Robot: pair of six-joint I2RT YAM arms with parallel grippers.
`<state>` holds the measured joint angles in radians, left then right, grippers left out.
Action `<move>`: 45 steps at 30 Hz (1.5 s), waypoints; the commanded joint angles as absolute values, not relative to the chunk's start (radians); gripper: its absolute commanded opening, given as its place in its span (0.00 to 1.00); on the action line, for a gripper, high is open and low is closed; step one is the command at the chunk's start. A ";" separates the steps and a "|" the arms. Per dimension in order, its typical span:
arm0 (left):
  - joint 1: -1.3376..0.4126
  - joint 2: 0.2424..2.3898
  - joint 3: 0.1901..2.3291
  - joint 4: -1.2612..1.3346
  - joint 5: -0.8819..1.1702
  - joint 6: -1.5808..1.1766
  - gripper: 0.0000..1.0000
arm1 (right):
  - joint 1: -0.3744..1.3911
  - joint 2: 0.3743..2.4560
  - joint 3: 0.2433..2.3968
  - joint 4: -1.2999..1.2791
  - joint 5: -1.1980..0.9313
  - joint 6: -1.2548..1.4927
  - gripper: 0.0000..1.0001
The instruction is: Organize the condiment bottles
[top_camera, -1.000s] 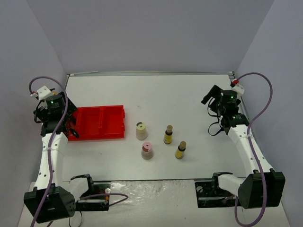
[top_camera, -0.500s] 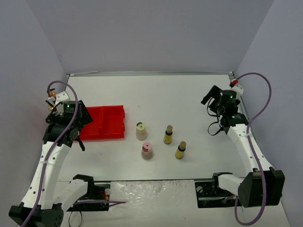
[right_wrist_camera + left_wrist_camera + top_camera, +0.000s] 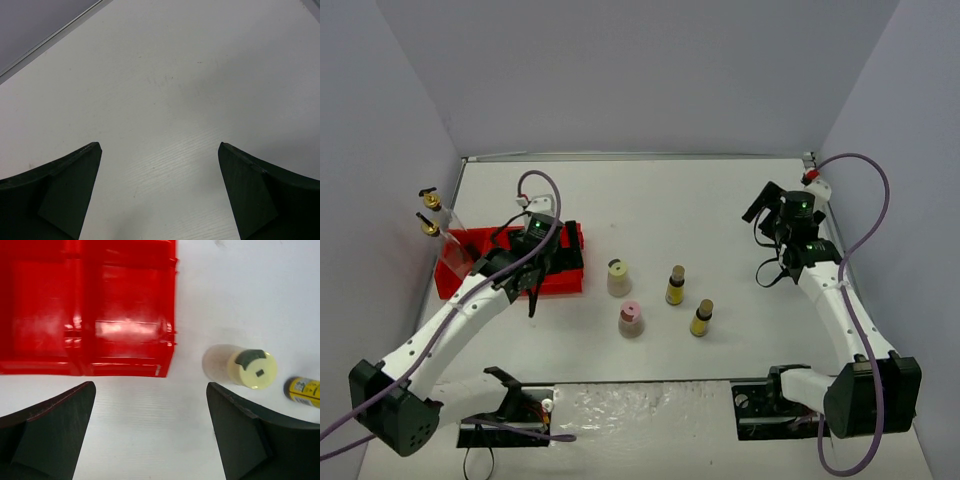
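Note:
Two tall clear glass bottles with gold spouts (image 3: 428,212) stand at the left end of the red tray (image 3: 460,272). A beige bottle with a yellow cap (image 3: 618,277), a beige bottle with a pink cap (image 3: 631,319) and two tiny yellow brown-capped bottles (image 3: 675,285) (image 3: 701,317) stand on the table right of the tray. My left gripper (image 3: 545,275) hangs open and empty over the tray's right front corner. In the left wrist view the gripper (image 3: 150,440) has the yellow-capped bottle (image 3: 242,369) ahead to its right. My right gripper (image 3: 761,212) is open and empty at the far right; its wrist view (image 3: 160,200) shows only table.
The tray's two right compartments (image 3: 125,315) look empty in the left wrist view. One tiny yellow bottle (image 3: 305,390) shows at that view's right edge. Grey walls close in the table on the left, back and right.

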<state>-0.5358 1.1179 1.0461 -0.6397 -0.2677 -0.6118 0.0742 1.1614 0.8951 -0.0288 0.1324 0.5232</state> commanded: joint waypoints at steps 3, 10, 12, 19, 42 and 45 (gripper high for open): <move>-0.626 1.248 1.068 -0.332 -0.079 -0.530 0.90 | 0.115 1.166 0.940 -0.024 0.217 0.520 1.00; -0.706 1.392 1.131 -0.262 -0.039 -0.483 0.90 | 0.158 1.170 0.947 -0.043 0.272 0.522 1.00; -0.711 1.432 1.140 -0.255 -0.030 -0.481 0.89 | 0.160 1.170 0.948 -0.048 0.280 0.522 1.00; -0.736 1.498 1.158 -0.283 -0.066 -0.486 0.89 | 0.163 1.176 0.951 -0.056 0.298 0.512 1.00; -0.798 1.548 1.175 -0.405 -0.195 -0.545 0.02 | 0.163 1.183 0.940 -0.055 0.305 0.511 1.00; -0.801 1.531 1.192 -0.401 -0.209 -0.522 0.00 | 0.165 1.178 0.939 -0.056 0.308 0.508 1.00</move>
